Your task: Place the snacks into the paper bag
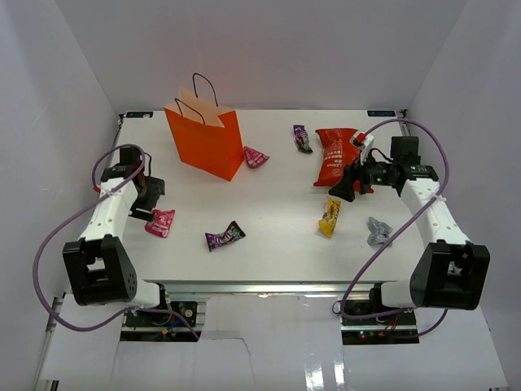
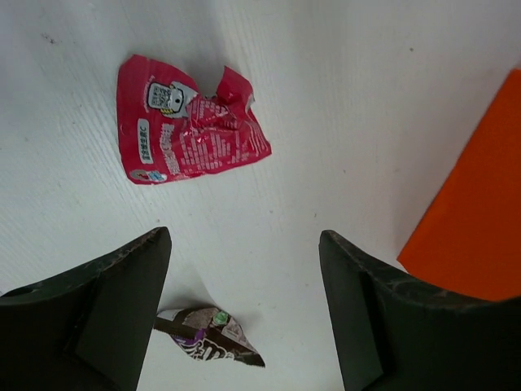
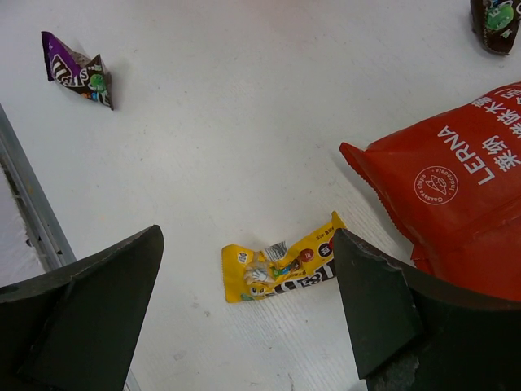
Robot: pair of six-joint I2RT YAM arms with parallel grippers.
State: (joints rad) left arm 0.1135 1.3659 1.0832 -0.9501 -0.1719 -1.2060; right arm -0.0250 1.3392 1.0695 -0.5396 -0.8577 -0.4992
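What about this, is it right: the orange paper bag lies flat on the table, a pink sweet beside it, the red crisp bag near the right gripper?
Not quite. The top external view shows the orange paper bag standing upright, not lying flat. The rest holds: a pink sweet lies beside it and the red crisp bag is near the right gripper.

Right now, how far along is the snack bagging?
Nothing looks bagged yet. Both hands are open, empty: the left hand hovers near the pink sweet, the right hand near the yellow sweet. Left: all seven pieces, including the red crisp bag, go into the orange paper bag.
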